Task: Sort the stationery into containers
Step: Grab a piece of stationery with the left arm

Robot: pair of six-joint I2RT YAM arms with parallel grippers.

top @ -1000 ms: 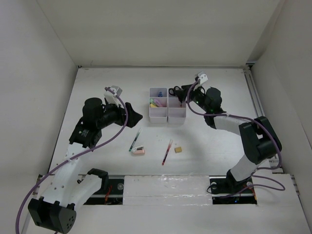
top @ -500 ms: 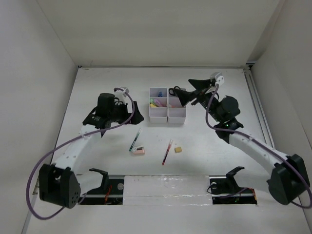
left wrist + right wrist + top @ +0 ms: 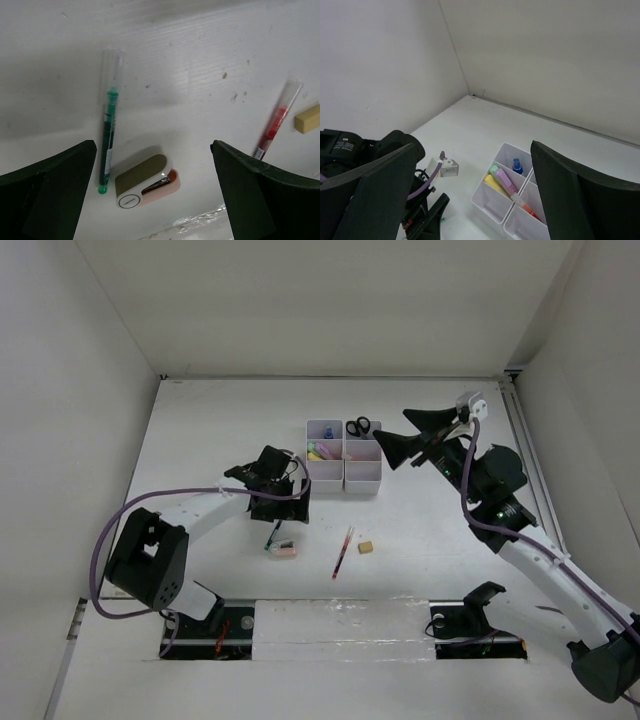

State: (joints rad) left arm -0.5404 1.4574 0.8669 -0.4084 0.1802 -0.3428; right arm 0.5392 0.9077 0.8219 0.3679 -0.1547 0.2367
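Where the white table (image 3: 200,420) fills the middle of the overhead view, the holdings stand as follows.

- White organiser (image 3: 326,478): just above centre, between the two arms.
- Black-handled scissors (image 3: 358,426): in its upper right compartment.
- Blue-capped tube (image 3: 517,165): in the upper left compartment.
- Yellow tube (image 3: 491,183) and green-capped pink marker (image 3: 503,177): lying together in the compartment below the blue-capped tube.
- Orange-red pen (image 3: 526,205): also in the organiser; which cell I cannot tell.
- Loose on the table, lower centre: the green pen (image 3: 107,142), with the pink stapler (image 3: 147,181) just beside its lower end. The red pen (image 3: 272,125) lies to the right, and the tan eraser (image 3: 307,118) is near it but apart.
- Left gripper (image 3: 153,145): spread wide and holding nothing. It hangs over the green pen and stapler, which show between its fingers in the wrist view.
- Right gripper (image 3: 390,426): spread wide and holding nothing, raised just right of the organiser, near the scissors' compartment.
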